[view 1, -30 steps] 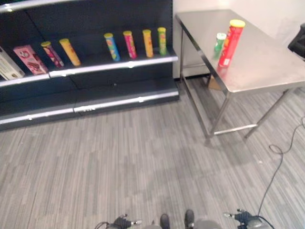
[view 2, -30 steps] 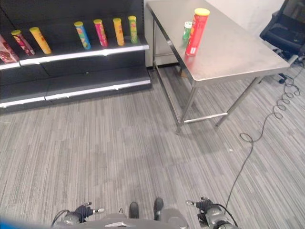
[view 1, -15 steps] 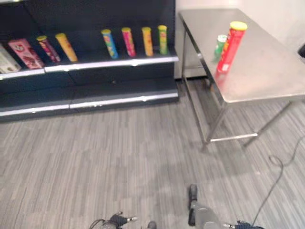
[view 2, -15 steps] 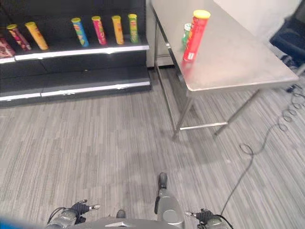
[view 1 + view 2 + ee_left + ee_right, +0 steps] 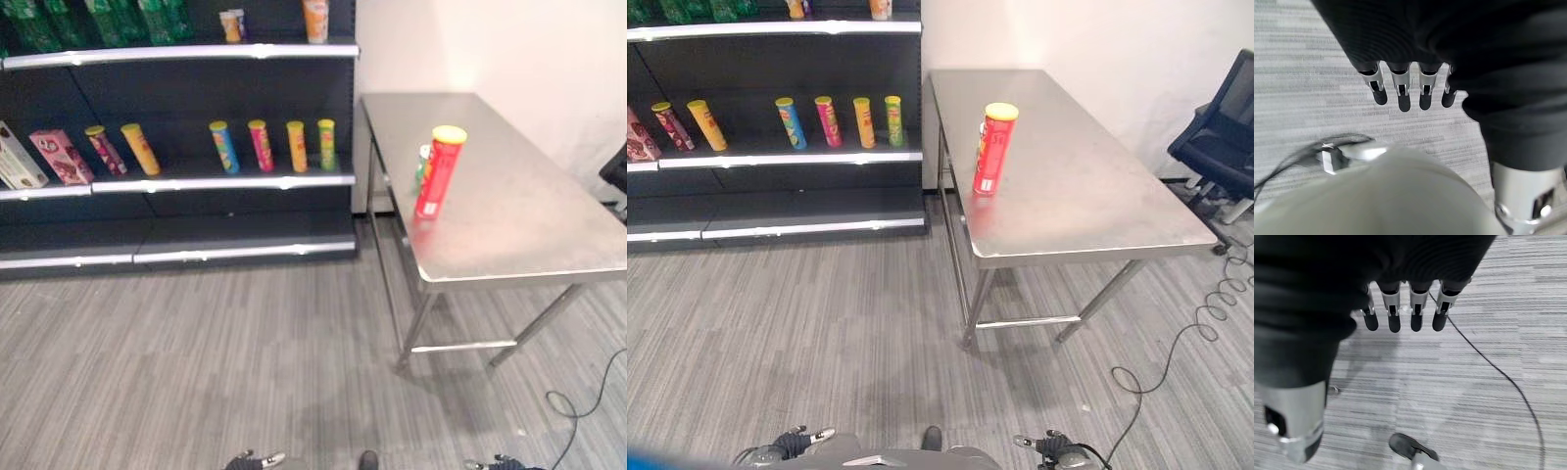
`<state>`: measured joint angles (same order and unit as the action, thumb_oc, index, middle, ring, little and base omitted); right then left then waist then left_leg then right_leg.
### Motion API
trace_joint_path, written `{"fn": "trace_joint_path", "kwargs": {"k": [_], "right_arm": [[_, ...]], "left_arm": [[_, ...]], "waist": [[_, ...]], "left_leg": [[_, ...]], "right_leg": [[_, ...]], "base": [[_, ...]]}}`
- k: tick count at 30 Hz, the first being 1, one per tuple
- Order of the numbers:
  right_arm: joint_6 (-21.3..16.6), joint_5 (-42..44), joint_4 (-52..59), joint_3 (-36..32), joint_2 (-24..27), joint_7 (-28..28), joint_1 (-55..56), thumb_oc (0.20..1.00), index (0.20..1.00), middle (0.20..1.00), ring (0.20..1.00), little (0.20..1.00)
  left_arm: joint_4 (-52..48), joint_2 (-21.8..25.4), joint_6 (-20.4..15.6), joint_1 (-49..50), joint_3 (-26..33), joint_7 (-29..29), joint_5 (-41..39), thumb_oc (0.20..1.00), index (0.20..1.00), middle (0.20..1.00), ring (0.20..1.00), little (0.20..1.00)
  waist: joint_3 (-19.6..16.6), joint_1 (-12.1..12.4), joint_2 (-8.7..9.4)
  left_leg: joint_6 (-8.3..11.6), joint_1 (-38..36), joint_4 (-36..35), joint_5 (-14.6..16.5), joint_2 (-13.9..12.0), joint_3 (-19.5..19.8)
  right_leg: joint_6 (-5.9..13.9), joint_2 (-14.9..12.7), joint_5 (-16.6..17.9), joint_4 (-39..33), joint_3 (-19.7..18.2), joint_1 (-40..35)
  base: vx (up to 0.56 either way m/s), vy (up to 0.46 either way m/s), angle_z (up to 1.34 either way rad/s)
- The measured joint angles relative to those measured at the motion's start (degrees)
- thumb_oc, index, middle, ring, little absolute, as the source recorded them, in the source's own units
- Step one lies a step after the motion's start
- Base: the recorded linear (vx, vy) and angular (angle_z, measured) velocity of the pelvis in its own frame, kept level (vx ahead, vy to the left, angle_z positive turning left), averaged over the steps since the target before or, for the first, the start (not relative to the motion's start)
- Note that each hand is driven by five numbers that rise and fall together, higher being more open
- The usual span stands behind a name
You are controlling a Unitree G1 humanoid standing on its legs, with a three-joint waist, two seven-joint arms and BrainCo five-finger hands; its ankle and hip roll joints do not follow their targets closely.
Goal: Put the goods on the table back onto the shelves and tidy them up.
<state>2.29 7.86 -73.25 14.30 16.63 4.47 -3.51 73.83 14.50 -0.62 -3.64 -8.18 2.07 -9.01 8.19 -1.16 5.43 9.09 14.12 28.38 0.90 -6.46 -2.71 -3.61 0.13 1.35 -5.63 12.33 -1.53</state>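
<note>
**Two canisters standing on the steel table, both hands hanging empty**

Two items are standing on the steel table (image 5: 1087, 186), near its edge closest to the shelving. One is a tall red canister with a yellow lid (image 5: 994, 149), standing upright. The other is a smaller green container (image 5: 423, 164), sitting just behind the red canister and partly hidden by it; whether the two are touching cannot be determined.

The dark shelving unit (image 5: 176, 182) is standing to the left of the table, against the wall. Its middle shelf is carrying four upright tubes in a row: a blue tube (image 5: 223, 147), a pink tube (image 5: 260, 145), an orange tube (image 5: 296, 146) and a green tube (image 5: 326, 144). Farther left on the same shelf, a yellow tube (image 5: 140, 149) and a dark red tube (image 5: 101, 150) are leaning, with a pink box (image 5: 61, 157) beside them. Green bottles (image 5: 93, 20) are sitting on the top shelf. A black office chair (image 5: 1225, 132) is standing at the far right, well apart from the table.

The left hand (image 5: 1405, 90) is hanging over the grey floor, fingers straight and relaxed, holding nothing. The right hand (image 5: 1403, 313) is hanging likewise, fingers extended and empty.
</note>
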Motion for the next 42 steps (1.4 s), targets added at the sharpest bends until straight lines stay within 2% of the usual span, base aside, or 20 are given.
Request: {"fn": "trace_joint_path", "kwargs": {"k": [2,3,7,11,12,13,15,17,18,19,20,21,22,24,27,30,33,34,37,42], "right_arm": [[-0.02,-0.01,-0.32,0.02,0.22,0.16,-0.42,1.0,1.0,1.0,1.0,1.0],[-0.14,-0.05,-1.97,0.06,0.25,0.23,-0.98,1.0,1.0,1.0,1.0,1.0],[-0.26,-0.14,-2.4,-1.42,0.58,0.28,-0.7,1.0,1.0,1.0,1.0,1.0],[-0.35,-0.74,-3.27,-2.31,1.18,0.25,-0.25,1.0,1.0,1.0,1.0,1.0],[-0.13,-0.97,-3.73,-2.62,1.32,0.24,-0.1,1.0,1.0,1.0,1.0,1.0],[0.06,-1.11,-4.11,-2.72,1.9,0.17,0.42,1.0,1.0,1.0,1.0,1.0],[0.05,-1.11,-3.84,-2.63,1.24,0.04,0.44,1.0,1.0,1.0,1.0,1.0],[-0.06,-1.12,-2.52,-2.64,0.06,-0.12,1.29,1.0,1.0,1.0,1.0,1.0],[0.01,-1.12,-2.11,-2.81,-0.2,-0.29,1.56,1.0,1.0,1.0,1.0,1.0],[0.01,-1.12,-2.11,-2.81,-0.2,-0.29,1.56,1.0,1.0,1.0,1.0,1.0],[0.11,-1.11,-1.92,-3.63,0.11,-0.28,0.77,1.0,1.0,1.0,1.0,1.0],[0.06,-1.09,-1.82,-3.87,0.07,-0.35,0.57,1.0,1.0,1.0,1.0,1.0],[-0.02,-1.09,-1.9,-3.85,-0.1,-0.44,0.3,1.0,1.0,1.0,1.0,1.0],[0.0,-1.08,-1.96,-4.27,-0.08,-0.39,0.34,1.0,1.0,1.0,1.0,1.0],[-0.07,-1.02,-2.13,-7.39,0.04,-0.27,0.62,1.0,1.0,1.0,1.0,1.0],[0.1,0.01,-3.26,-7.62,0.18,-0.05,2.33,1.0,1.0,1.0,1.0,1.0],[0.43,1.21,-4.26,-7.82,0.18,0.08,3.63,1.0,1.0,1.0,1.0,1.0],[0.43,1.22,-4.59,-8.31,-0.05,0.07,5.93,1.0,1.0,1.0,1.0,1.0],[0.81,1.55,-6.58,-11.1,0.09,0.07,7.22,1.0,1.0,1.0,1.0,1.0],[0.88,6.95,-6.64,-20.46,4.79,0.02,7.45,1.0,1.0,1.0,1.0,1.0]], "left_arm": [[0.23,-0.13,0.04,-0.02,-1.16,0.04,-1.06,1.0,1.0,1.0,1.0,1.0],[0.27,-0.59,0.03,-0.09,-2.15,0.02,-1.5,1.0,1.0,1.0,1.0,1.0],[1.17,-0.74,-0.21,-0.26,-1.59,0.03,-2.09,1.0,1.0,1.0,1.0,1.0],[1.34,-0.73,0.04,0.89,-0.37,-0.03,-2.0,1.0,1.0,1.0,1.0,1.0],[1.32,-0.73,0.0,0.72,-0.41,-0.07,-1.99,1.0,1.0,1.0,1.0,1.0],[1.32,-0.65,-0.01,0.56,-0.4,-0.07,-1.91,1.0,1.0,1.0,1.0,1.0],[1.24,0.23,-0.01,0.85,-0.54,0.0,-1.9,1.0,1.0,1.0,1.0,1.0],[0.85,1.6,-0.23,-0.18,-1.12,0.01,-1.9,1.0,1.0,1.0,1.0,1.0],[1.18,2.45,-0.05,-1.46,-1.24,-0.07,-1.89,1.0,1.0,1.0,1.0,1.0],[1.18,2.45,-0.05,-1.46,-1.24,-0.07,-1.89,1.0,1.0,1.0,1.0,1.0],[0.95,3.28,-0.12,-2.53,-2.43,-0.02,-1.89,1.0,1.0,1.0,1.0,1.0],[0.82,3.8,-0.14,-2.67,-2.63,0.04,-1.89,1.0,1.0,1.0,1.0,1.0],[0.62,5.12,-0.05,-2.69,-2.82,0.1,-1.88,1.0,1.0,1.0,1.0,1.0],[0.64,5.99,-0.02,-2.36,-3.34,0.1,-1.86,1.0,1.0,1.0,1.0,1.0],[0.67,5.98,0.33,-1.3,-3.58,0.13,-1.29,1.0,1.0,1.0,1.0,1.0],[0.85,5.47,0.35,-1.17,-3.65,0.11,-0.9,1.0,1.0,1.0,1.0,1.0],[1.15,4.92,0.4,-1.3,-3.53,0.05,-0.82,1.0,1.0,1.0,1.0,1.0],[0.8,3.98,0.01,-0.58,-3.02,0.08,-0.84,1.0,1.0,1.0,1.0,1.0],[-0.59,3.47,-0.06,2.04,-2.7,-0.05,-0.87,1.0,1.0,1.0,1.0,1.0],[-1.31,3.43,-0.01,3.27,-2.63,-0.49,-0.82,1.0,1.0,1.0,1.0,1.0]], "waist": [[0.25,0.08,-1.63],[0.91,0.08,-4.16],[1.43,1.89,-4.94],[1.37,2.09,-5.08],[1.28,2.1,-5.07],[0.12,2.08,-5.98],[0.29,1.93,-4.71],[-0.23,1.27,-3.78],[-0.48,1.2,-2.75],[-0.48,1.2,-2.75],[-0.25,1.24,-3.57],[-0.3,1.3,-3.64],[-0.86,1.49,-3.05],[-0.98,1.12,-2.76],[-0.79,0.94,-3.71],[-0.7,-0.35,-3.43],[-0.62,-1.54,-1.87],[-1.04,-1.7,-0.52],[-2.03,-1.79,0.45],[-3.18,-2.01,-1.48]], "left_leg": [[-0.07,-1.85,-20.58,-2.15,-1.38,0.67],[1.37,-1.12,-34.35,-5.03,-3.77,5.11],[1.99,0.3,-34.32,-5.88,-4.96,11.37],[0.72,-5.87,-34.14,-6.72,-3.13,10.39],[-0.27,-6.93,-34.27,-7.26,-2.43,9.29],[-1.58,-9.33,-34.29,-8.16,-1.18,7.47],[-5.44,-10.52,-33.95,-10.41,0.46,4.44],[-7.36,-11.5,-33.89,-9.08,2.42,3.87],[-8.74,-11.79,-33.92,-8.46,4.2,3.39],[-8.74,-11.79,-33.92,-8.46,4.2,3.39],[-10.02,-12.42,-33.92,-7.6,4.45,2.87],[-10.82,-13.02,-33.91,-7.01,5.04,2.56],[-13.04,-14.27,-33.94,-5.7,7.06,1.4],[-14.41,-15.43,-33.99,-4.53,8.36,1.35],[-15.37,-16.81,-33.94,-3.8,7.87,0.99],[-15.46,-17.34,-34.07,-2.91,7.46,0.47],[-13.87,-17.81,-34.21,-2.46,8.57,0.78],[-13.72,-19.32,-34.29,-1.51,9.67,1.69],[-11.72,-20.54,-34.29,0.07,9.5,1.99],[-9.57,-21.81,-34.17,0.9,6.61,1.67]], "right_leg": [[0.18,0.91,0.09,-0.3,0.22,-0.34],[1.27,3.26,-0.21,-0.29,0.24,-1.56],[-0.19,4.6,-1.89,-0.28,-2.69,-4.81],[2.91,3.29,-3.51,0.08,-7.43,-8.44],[3.14,2.58,-3.69,0.09,-8.1,-8.94],[5.03,1.22,-4.81,1.26,-10.0,-8.79],[7.07,-1.25,-6.67,5.29,-10.98,-7.83],[8.08,-3.34,-6.96,8.38,-10.51,-6.5],[10.27,-5.58,-5.86,12.27,-10.48,-5.28],[10.27,-5.58,-5.86,12.27,-10.48,-5.28],[10.9,-7.0,-7.4,23.56,-8.58,0.13],[11.0,-8.48,-8.15,27.52,-6.96,1.97],[11.43,-13.47,-5.73,32.34,-3.16,3.96],[11.9,-16.33,-5.91,34.77,-0.43,4.81],[12.96,-15.07,-6.73,32.64,0.44,5.58],[13.42,-10.57,-6.75,16.71,-0.22,6.44],[13.41,-8.07,-1.76,5.19,-2.03,6.49],[12.77,-7.47,-0.23,4.5,-5.06,5.06],[9.18,-7.19,6.88,-0.24,-2.82,1.99],[6.97,-4.2,6.27,0.02,-2.42,0.81]], "base": [[0.3,0.164,0.09],[0.61,0.349,-0.12],[0.39,0.272,-0.41],[0.29,0.34,-0.7],[0.3,0.427,-0.5],[0.21,0.32,-0.6],[0.12,0.206,-0.49],[0.18,0.381,-0.1],[0.12,0.272,0.03],[0.11,0.258,-0.03],[0.07,0.159,-0.11],[0.12,0.219,-0.24],[0.15,0.207,-0.18],[0.14,0.134,-0.1],[0.12,0.028,-0.16],[0.11,-0.028,-0.09],[0.14,-0.036,0.19],[0.13,-0.045,0.39],[0.15,-0.055,0.07],[0.09,-0.019,-0.03]]}}
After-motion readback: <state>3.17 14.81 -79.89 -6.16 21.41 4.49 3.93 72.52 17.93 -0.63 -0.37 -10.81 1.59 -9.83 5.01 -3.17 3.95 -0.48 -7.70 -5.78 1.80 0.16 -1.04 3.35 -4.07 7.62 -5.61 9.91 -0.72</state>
